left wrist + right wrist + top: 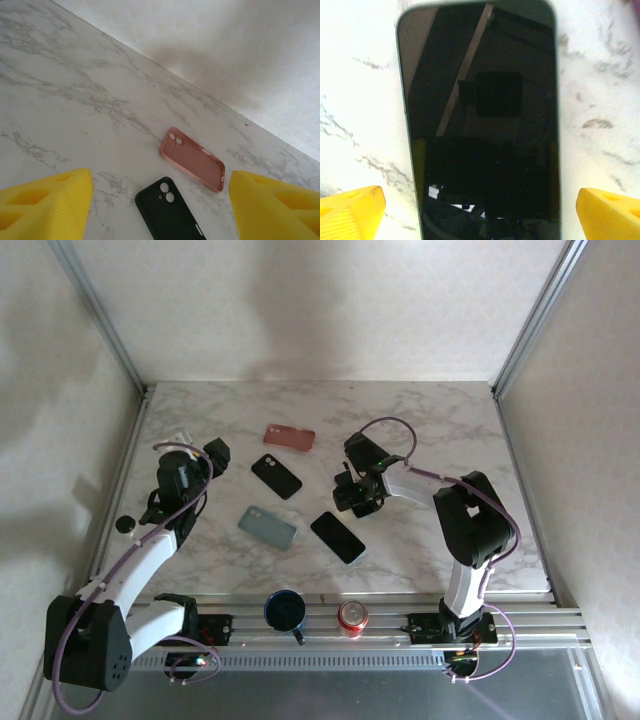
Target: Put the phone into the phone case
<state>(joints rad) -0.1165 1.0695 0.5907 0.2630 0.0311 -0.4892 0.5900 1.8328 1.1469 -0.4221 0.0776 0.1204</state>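
the right gripper (480, 217) hung with its yellow ridged fingertips (351, 212) spread wide, one at each side of the black glossy slab phone (480, 125), pinching nothing. whether either tip touched the phone's edge could not be told. in the wrist view the phone ran from between the fingers toward twelve o'clock, screen up. in the top view it lay at about seven o'clock of that gripper, flat on the white marble-patterned table (450, 430).

outward from the phone in the top view, a grey-blue soft phone case (267, 527) lay at nine o'clock, a black soft phone case (276, 476) at about ten, and a pink soft phone case (289, 437) beyond it at eleven. all three were apart from the phone and from each other. the left gripper (212, 453) was at about nine o'clock of the black case, fingers parted and empty.

at six o'clock of the phone, on the near rail, stood a dark blue mug (285, 611) and a red drinks can (352, 617).

as for progress, nothing counted as done: the phone was bare, in no case, and not yet gripped. grasping it, carrying it to a case and pressing it in were all left. which case was meant could not be judged.

no brand or writing was readable; the can's print was too small, and the phone and cases showed none.
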